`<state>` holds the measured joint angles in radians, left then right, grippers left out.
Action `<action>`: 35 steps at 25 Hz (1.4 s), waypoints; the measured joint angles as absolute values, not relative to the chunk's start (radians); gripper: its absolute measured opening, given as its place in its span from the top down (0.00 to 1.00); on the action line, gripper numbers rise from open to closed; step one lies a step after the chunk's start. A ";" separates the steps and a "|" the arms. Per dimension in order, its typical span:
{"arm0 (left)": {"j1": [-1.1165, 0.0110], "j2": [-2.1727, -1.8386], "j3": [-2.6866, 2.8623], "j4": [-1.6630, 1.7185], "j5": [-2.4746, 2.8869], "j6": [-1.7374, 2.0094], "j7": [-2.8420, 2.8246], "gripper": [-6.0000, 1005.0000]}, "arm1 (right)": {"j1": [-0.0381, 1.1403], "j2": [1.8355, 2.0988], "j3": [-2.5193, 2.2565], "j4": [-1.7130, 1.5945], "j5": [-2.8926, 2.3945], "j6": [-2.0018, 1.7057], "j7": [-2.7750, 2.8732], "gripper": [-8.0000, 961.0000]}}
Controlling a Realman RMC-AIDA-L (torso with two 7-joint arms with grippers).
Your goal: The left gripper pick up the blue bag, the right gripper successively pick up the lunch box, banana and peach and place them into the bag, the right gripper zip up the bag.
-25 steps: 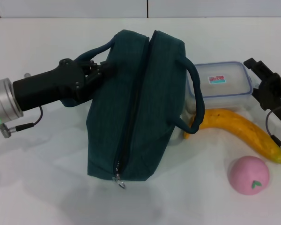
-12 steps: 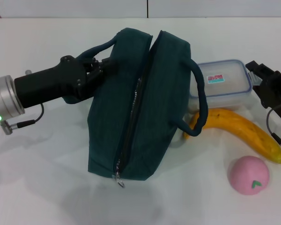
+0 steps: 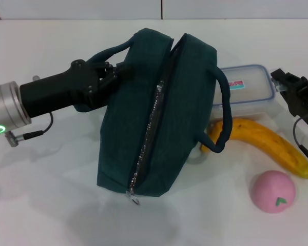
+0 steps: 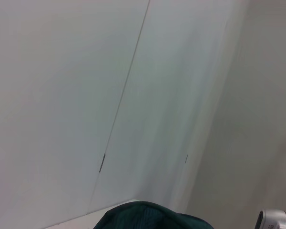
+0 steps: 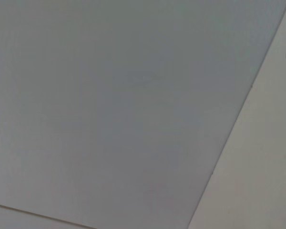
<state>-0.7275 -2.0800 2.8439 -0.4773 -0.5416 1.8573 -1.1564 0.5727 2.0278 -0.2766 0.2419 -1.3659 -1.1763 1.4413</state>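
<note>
The dark blue-green bag (image 3: 143, 133) stands in the middle of the table, tilted, and the zipper along its top shows a narrow gap. My left gripper (image 3: 110, 77) is shut on the cloth of the bag's left side. A bit of the bag shows in the left wrist view (image 4: 148, 217). The clear lunch box (image 3: 246, 89) lies behind the bag's right handle. The banana (image 3: 267, 143) lies in front of the box and the pink peach (image 3: 273, 191) nearer me. My right gripper (image 3: 290, 89) is closing on the rim at the lunch box's right end.
The white table (image 3: 41, 195) bears everything; a white wall stands behind it. The zipper pull (image 3: 132, 199) hangs at the bag's near end. The right wrist view shows only wall.
My left gripper has pulled the bag's top up and to the right. The zipper gap has widened and the right handle has swung over the banana. The right gripper has shifted slightly.
</note>
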 joint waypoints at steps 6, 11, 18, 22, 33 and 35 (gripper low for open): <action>-0.730 -2.080 2.844 -0.474 -0.543 1.860 -1.165 0.96 | 0.553 2.028 -0.283 0.199 -1.409 -1.191 1.411 0.90; -0.727 -2.081 2.844 -0.472 -0.558 1.907 -1.148 0.96 | 0.524 2.028 -0.280 0.160 -1.420 -1.322 1.246 0.89; -0.719 -2.082 2.845 -0.472 -0.574 1.938 -1.123 0.96 | 0.530 2.027 -0.292 0.112 -1.422 -1.486 1.115 0.89; -0.721 -2.084 2.846 -0.468 -0.570 1.934 -1.119 0.96 | 0.554 2.026 -0.294 0.075 -1.421 -1.561 1.109 0.89; -0.726 -2.085 2.846 -0.440 -0.569 1.874 -1.119 0.96 | 0.732 2.020 -0.293 0.028 -1.414 -1.833 1.213 0.89; -0.727 -2.085 2.845 -0.428 -0.570 1.843 -1.119 0.96 | 0.758 2.021 -0.312 0.022 -1.421 -1.856 1.234 0.89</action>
